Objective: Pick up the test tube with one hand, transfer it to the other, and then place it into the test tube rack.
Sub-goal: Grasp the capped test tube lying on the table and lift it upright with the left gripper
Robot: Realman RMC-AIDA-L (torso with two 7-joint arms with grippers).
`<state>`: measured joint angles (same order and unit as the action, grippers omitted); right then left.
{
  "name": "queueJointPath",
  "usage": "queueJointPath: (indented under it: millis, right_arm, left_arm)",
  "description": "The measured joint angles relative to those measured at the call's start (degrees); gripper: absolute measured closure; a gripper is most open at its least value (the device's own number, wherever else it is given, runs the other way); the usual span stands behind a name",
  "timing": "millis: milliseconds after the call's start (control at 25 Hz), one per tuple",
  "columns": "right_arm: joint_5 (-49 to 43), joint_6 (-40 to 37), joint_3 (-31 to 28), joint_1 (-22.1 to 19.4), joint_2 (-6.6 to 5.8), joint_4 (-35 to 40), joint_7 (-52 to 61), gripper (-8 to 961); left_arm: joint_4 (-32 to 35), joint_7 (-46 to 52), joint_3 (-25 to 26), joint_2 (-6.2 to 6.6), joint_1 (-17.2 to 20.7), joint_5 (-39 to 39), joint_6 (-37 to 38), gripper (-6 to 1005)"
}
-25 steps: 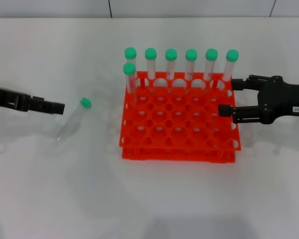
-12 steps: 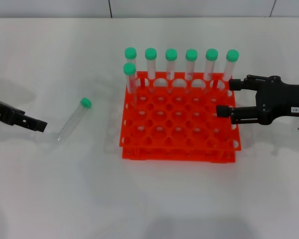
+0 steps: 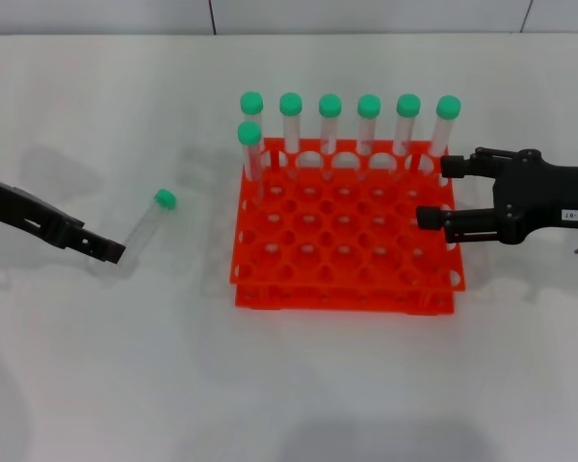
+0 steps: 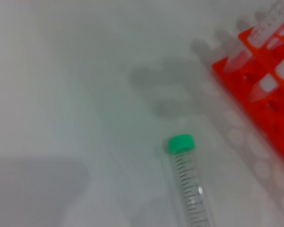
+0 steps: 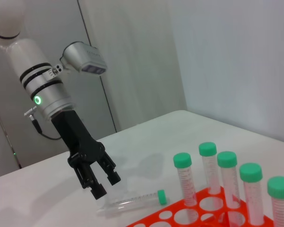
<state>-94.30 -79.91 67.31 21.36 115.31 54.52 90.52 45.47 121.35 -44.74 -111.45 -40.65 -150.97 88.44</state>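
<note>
Left gripper (image 5: 100,182), fingers spread, angles down just beside the test tube (image 3: 144,228) lying on the table, apparently for pickup. Right gripper (image 3: 435,192), fingers apart, waits over the test tube rack (image 3: 342,284).

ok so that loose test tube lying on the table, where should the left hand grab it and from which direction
Probably mid-barrel, coming down from above. The test tube lies flat on the table, green cap toward the rack, so fingers straddling the clear barrel across its length should close cleanly. The left hand, open, is already at its tapered bottom end; shifting toward the middle leaves the cap end free for the right hand.
</note>
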Motion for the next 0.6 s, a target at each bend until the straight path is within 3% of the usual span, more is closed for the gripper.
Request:
queueJointPath:
  millis: [600]
  right_arm:
    - [0.0, 0.3, 0.0, 0.2, 0.00, -0.3, -0.2, 90]
  left_arm:
    - [-2.4, -0.4, -0.4, -0.35, -1.8, -0.9, -2.3, 137]
